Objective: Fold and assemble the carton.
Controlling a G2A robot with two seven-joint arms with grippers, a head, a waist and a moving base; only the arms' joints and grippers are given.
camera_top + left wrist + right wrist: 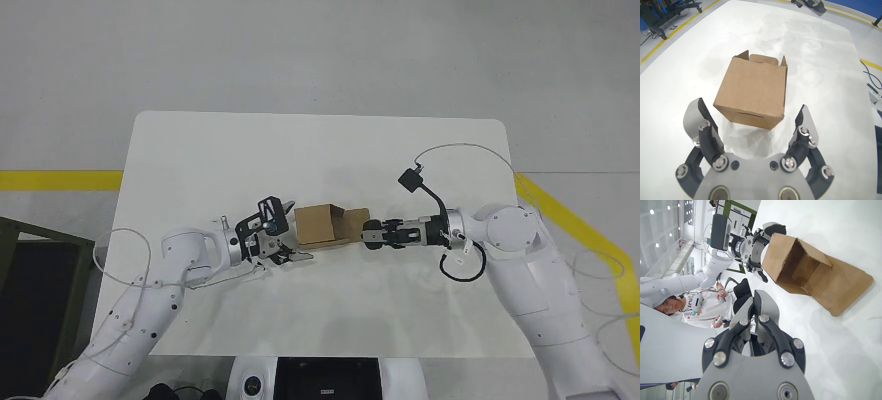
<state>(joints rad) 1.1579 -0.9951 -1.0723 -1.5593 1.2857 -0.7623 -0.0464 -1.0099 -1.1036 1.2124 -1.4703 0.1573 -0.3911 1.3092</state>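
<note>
Directly ahead of the left gripper [752, 105], whose fingers [696, 117] are standing spread wide with nothing between them, the carton [753, 92] is sitting on the white table [810, 47]. Its closed end is facing that gripper, just short of the fingertips. That near face is showing plain brown board, marked by one thin dark slot [750, 115] cut across it. The right wrist view is showing the end that lies behind this closed face. There the carton is lying open toward the right gripper [754, 298], its hollow inside is visible, and a long flap [844, 289] is lying flat on the table beside the mouth. The right gripper's fingers are pressing together on nothing, near the open mouth and apart from the board. From above, the carton is lying between the two grippers, the left one just beside its closed end. A thin cable [470, 150] is looping over the table behind the right gripper, and a yellow floor line [60, 180] is running past the table behind the left one.
</note>
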